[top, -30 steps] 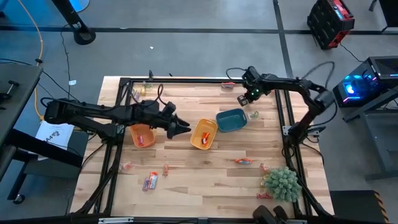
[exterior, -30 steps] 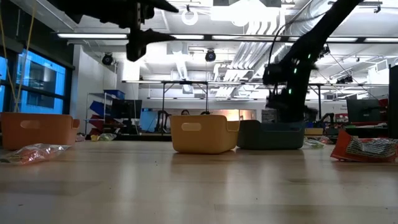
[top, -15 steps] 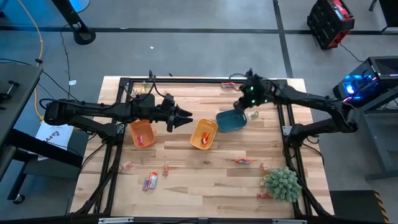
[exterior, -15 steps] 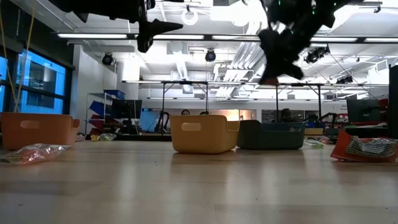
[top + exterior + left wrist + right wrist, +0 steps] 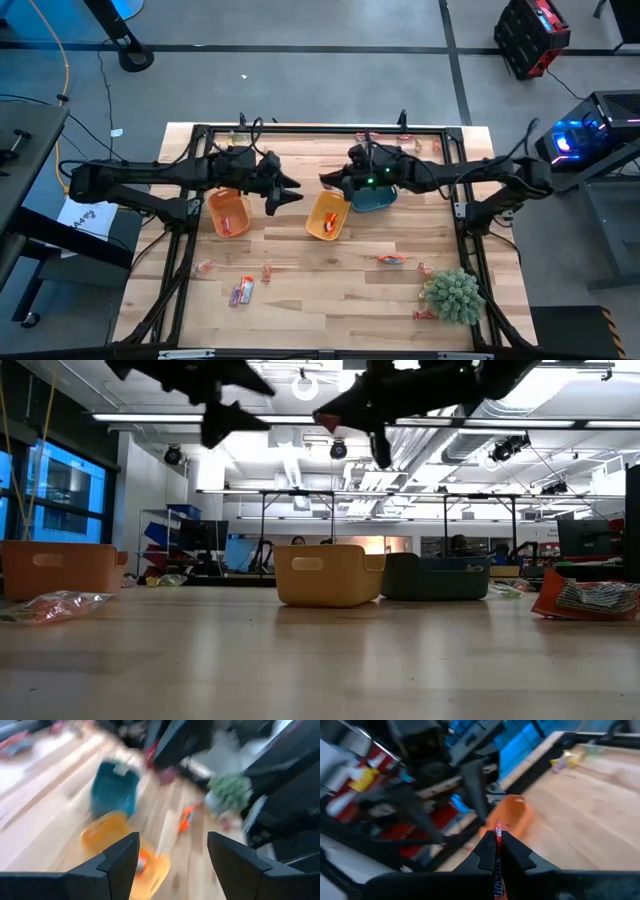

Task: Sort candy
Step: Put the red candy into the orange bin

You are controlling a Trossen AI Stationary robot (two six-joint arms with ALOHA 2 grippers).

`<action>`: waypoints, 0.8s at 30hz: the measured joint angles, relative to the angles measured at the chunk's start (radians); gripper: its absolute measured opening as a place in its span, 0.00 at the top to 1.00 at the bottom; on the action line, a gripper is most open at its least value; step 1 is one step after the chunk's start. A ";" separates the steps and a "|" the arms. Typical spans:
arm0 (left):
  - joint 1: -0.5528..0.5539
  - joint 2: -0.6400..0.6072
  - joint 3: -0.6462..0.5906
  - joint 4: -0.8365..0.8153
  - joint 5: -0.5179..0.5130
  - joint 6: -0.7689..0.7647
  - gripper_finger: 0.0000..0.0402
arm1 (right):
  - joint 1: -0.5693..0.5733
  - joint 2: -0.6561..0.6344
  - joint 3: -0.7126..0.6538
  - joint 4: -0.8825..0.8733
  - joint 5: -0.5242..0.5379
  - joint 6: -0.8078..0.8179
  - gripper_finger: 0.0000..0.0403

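Note:
My right gripper point(image 5: 326, 181) is shut on a red-wrapped candy point(image 5: 497, 834) and hangs in the air over the far end of the yellow-orange bin point(image 5: 327, 216), pointing toward the table's left. My left gripper point(image 5: 291, 189) is open and empty, raised between the orange bin point(image 5: 228, 214) and the yellow-orange bin, facing the right gripper. The blue bin point(image 5: 378, 198) stands partly under the right arm. Loose candy lies on the table's near half: one red-orange piece point(image 5: 391, 259) and several at the near left point(image 5: 241, 291). My right gripper pinches the red candy between its two fingers; one end of the wrapper point(image 5: 497, 827) sticks out past the fingertips. The fingers reach almost level from the table's right. The candy is lifted clear of table and bins point(image 5: 324, 420).
A green spiky plant point(image 5: 453, 295) stands at the near right corner, with candy beside it point(image 5: 425, 270). The orange bin and the yellow-orange bin each hold something red-orange. A black frame point(image 5: 300, 129) runs round the tabletop. The middle of the near half is bare wood.
My right gripper has risen from beside the blue bin's far right and swung toward the table's left, tipping from pointing down to almost level, and now hangs over the yellow-orange bin. My left gripper has rolled and edged slightly up and toward the far edge.

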 joint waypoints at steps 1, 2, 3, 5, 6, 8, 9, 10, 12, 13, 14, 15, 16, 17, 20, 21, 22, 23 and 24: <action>0.000 -0.012 0.003 -0.043 -0.020 0.000 0.44 | 0.003 0.012 0.000 0.028 -0.009 0.013 0.99; 0.000 -0.027 0.003 -0.077 -0.041 -0.002 0.44 | 0.008 0.026 0.000 0.057 -0.011 0.021 0.99; 0.000 -0.036 0.003 -0.095 -0.059 -0.003 0.44 | 0.011 0.038 0.000 0.091 -0.012 0.025 0.99; 0.000 -0.050 0.003 -0.094 -0.072 0.006 0.44 | 0.018 0.062 0.001 0.156 -0.024 0.027 0.99; 0.000 -0.053 0.003 -0.087 -0.076 0.011 0.44 | 0.021 0.075 0.006 0.183 -0.037 0.028 0.99; -0.001 -0.052 0.003 -0.035 -0.081 0.017 0.44 | 0.026 0.099 0.031 0.211 -0.057 0.030 0.99; -0.001 -0.047 0.003 0.000 -0.081 0.017 0.44 | 0.029 0.109 0.049 0.213 -0.064 0.024 0.99; -0.001 -0.038 0.003 0.036 -0.081 0.018 0.44 | 0.031 0.116 0.068 0.213 -0.070 0.009 0.99; -0.004 -0.017 0.003 0.098 -0.080 0.025 0.44 | 0.032 0.123 0.106 0.207 -0.084 -0.026 0.99; -0.007 -0.009 0.003 0.120 -0.080 0.026 0.44 | 0.032 0.123 0.126 0.202 -0.089 -0.046 0.99; -0.008 -0.001 0.003 0.145 -0.080 0.026 0.44 | 0.032 0.123 0.143 0.191 -0.093 -0.062 0.99; -0.009 0.003 0.003 0.170 -0.078 0.022 0.44 | 0.032 0.123 0.159 0.177 -0.098 -0.073 0.99; -0.010 0.005 0.003 0.189 -0.074 0.013 0.44 | 0.032 0.122 0.173 0.164 -0.102 -0.087 0.99; -0.010 0.008 0.002 0.215 -0.070 0.008 0.44 | 0.032 0.121 0.187 0.156 -0.102 -0.097 0.99; -0.013 0.011 0.002 0.298 -0.069 0.003 0.44 | 0.031 0.118 0.216 0.145 -0.109 -0.124 0.99; -0.013 0.011 0.002 0.321 -0.063 0.002 0.44 | 0.031 0.116 0.221 0.148 -0.109 -0.131 0.99; -0.013 0.011 0.002 0.343 -0.050 -0.002 0.44 | 0.031 0.111 0.226 0.148 -0.109 -0.137 0.99; -0.013 0.011 0.002 0.364 -0.038 -0.007 0.44 | 0.032 0.107 0.232 0.146 -0.109 -0.146 0.99; -0.013 0.011 0.002 0.381 -0.031 -0.011 0.44 | 0.028 0.101 0.239 0.144 -0.109 -0.154 0.99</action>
